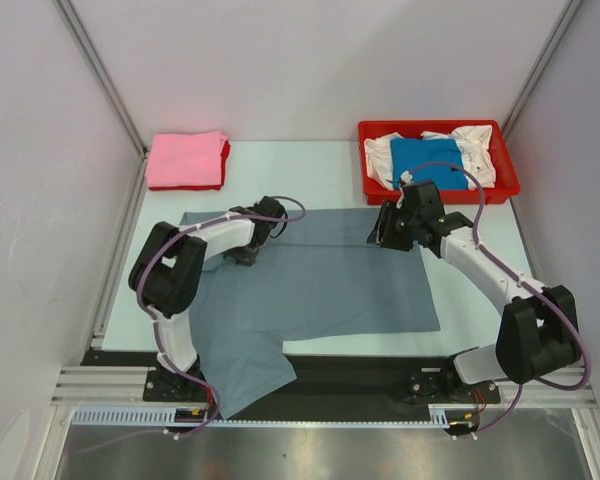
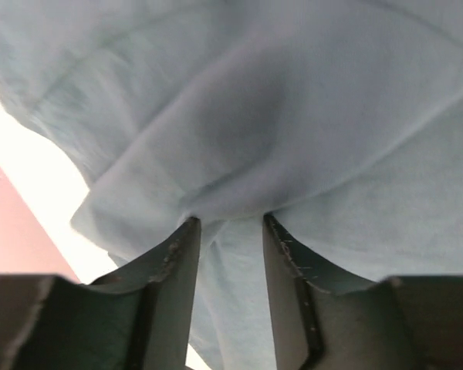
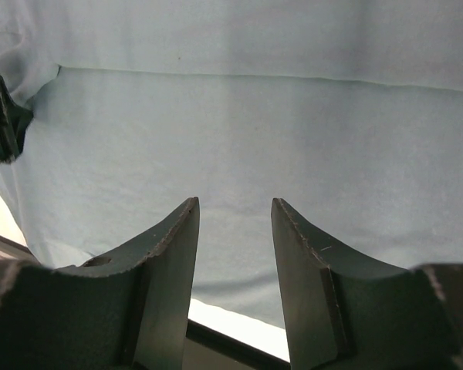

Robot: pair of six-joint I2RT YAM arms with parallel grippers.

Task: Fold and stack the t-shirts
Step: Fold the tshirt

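The slate grey t-shirt (image 1: 320, 285) lies spread across the table, its lower left part hanging over the near edge. My left gripper (image 1: 246, 254) is down on the shirt's upper left part. In the left wrist view its jaws (image 2: 229, 220) stand apart and press into the shirt (image 2: 293, 92), with a ridge of cloth bunched between the fingertips. My right gripper (image 1: 378, 238) is at the shirt's far right corner. In the right wrist view it (image 3: 234, 202) is open and empty well above the flat cloth (image 3: 255, 131).
A folded pink t-shirt (image 1: 185, 158) lies on a red one (image 1: 224, 168) at the far left. A red plastic tray (image 1: 440, 127) at the far right holds a bright blue t-shirt (image 1: 425, 160) and white ones (image 1: 475, 145). Grey walls close in both sides.
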